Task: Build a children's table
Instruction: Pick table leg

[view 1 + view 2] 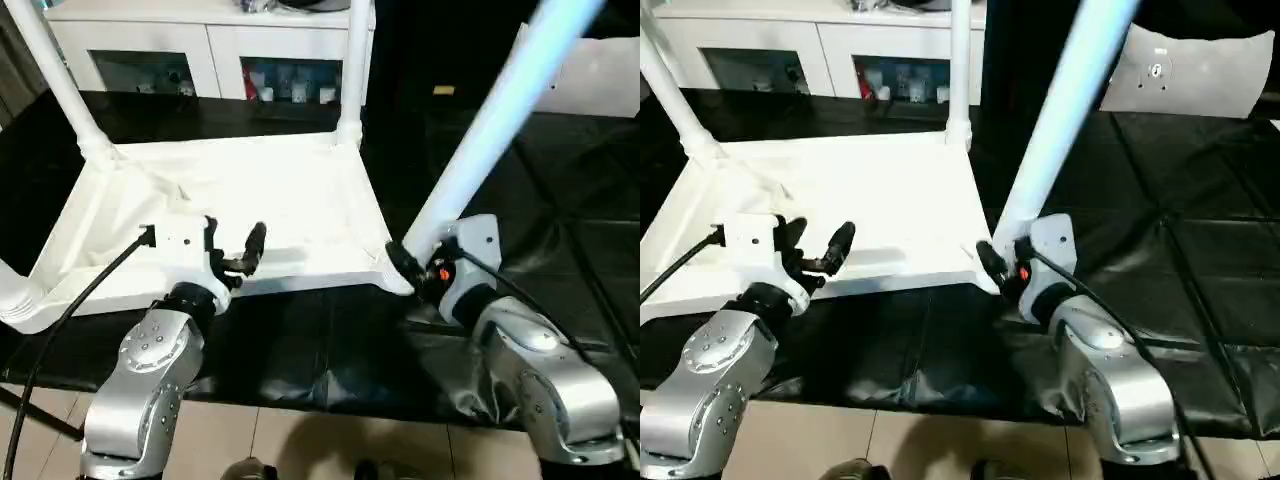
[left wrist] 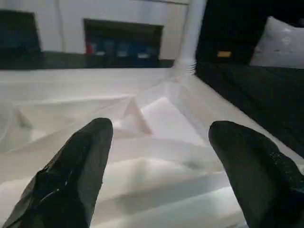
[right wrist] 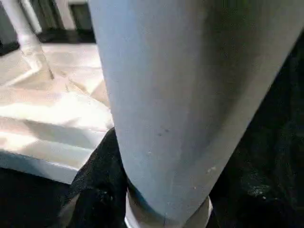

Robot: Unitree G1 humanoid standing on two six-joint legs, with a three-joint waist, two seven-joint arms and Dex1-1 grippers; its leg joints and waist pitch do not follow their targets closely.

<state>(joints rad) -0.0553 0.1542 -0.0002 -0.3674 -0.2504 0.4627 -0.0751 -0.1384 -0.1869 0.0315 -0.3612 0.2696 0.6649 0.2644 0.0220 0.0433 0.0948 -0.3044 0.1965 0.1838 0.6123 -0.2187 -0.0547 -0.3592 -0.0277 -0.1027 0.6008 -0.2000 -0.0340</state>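
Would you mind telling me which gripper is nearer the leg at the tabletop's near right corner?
Right. The right gripper is closed around that leg at its base; the left gripper hangs open over the tabletop's near edge.

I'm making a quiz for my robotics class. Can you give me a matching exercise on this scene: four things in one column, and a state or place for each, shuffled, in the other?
Things:
1. left pincer
2. right pincer
3. tabletop
4. cabinet

States or places:
A. lying upside down on the black mat
B. open, over the tabletop's near edge
C. behind the tabletop, with glass doors
D. shut on a leg at the near right corner

Pairs: 1-B, 2-D, 3-A, 4-C
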